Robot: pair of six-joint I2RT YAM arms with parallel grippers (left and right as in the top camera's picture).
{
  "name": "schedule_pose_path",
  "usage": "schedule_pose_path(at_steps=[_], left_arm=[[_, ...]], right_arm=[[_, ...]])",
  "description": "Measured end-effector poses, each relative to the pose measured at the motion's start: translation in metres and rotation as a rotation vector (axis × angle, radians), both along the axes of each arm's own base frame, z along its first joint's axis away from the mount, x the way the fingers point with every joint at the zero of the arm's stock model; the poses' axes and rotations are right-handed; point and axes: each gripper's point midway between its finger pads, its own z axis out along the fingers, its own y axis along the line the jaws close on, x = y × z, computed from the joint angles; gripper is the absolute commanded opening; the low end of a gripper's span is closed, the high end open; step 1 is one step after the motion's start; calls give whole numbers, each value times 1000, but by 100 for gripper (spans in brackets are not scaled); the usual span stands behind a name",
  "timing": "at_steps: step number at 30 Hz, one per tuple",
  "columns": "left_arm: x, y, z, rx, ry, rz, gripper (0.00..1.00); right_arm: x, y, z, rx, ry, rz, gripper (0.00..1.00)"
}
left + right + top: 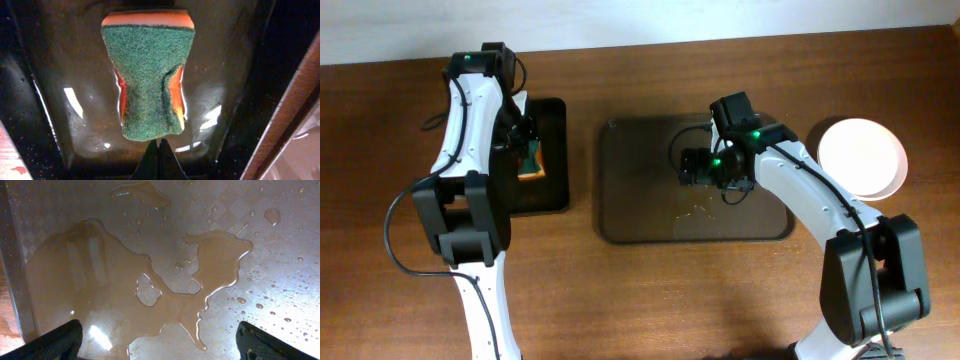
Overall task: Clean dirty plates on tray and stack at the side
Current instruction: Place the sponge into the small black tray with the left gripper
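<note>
**Overhead view.** We see a brown tray at the centre of the wooden table, with a faint patch of water near its front edge. A white plate rests on the table just beside the tray's right edge; we cannot tell whether more than one is stacked there. The right gripper hangs over the middle of the brown tray. To the left, a narrow gap away, lies a black tray, and the left gripper is over it with a green-and-orange sponge below its tip.

**Left wrist view.** We look down on the sponge, green scouring face towards us and orange foam showing at its far end and along a crease. It narrows towards the left gripper, whose jaws are pressed together above the sponge's near end. Beneath it is the wet, glossy floor of the black tray.

**Right wrist view.** We note the right gripper with jaws spread wide, one fingertip in each lower corner, and nothing between them. Below lies the brown tray, with a brownish puddle and scattered droplets on it.
</note>
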Motion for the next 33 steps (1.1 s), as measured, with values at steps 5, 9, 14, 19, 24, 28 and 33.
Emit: schedule_pose_path(at_steps=[5,9,14,19,24,28,33], left_arm=[[-8,2,-20,10,28,0,0],[-12,15,-45,86,37,13,0],[-13,16,-51,99,12,18,0],[23,16,-12,99,-148,27,0],[50,16,4,100,-270,33,0],[55,17,-40,105,-224,31,0],[58,18,-43,108,-225,32,0]], right_arm=[[0,0,0,0,0,0,98],[-1,-1,-1,-3,3,-1,98],[-1,-1,-1,-3,2,-1,98],[0,0,-1,-2,-2,-1,98],[-1,-1,-3,-3,2,0,98],[-1,-1,-3,-4,2,-1,98],[-1,-1,-3,-3,2,-1,98]])
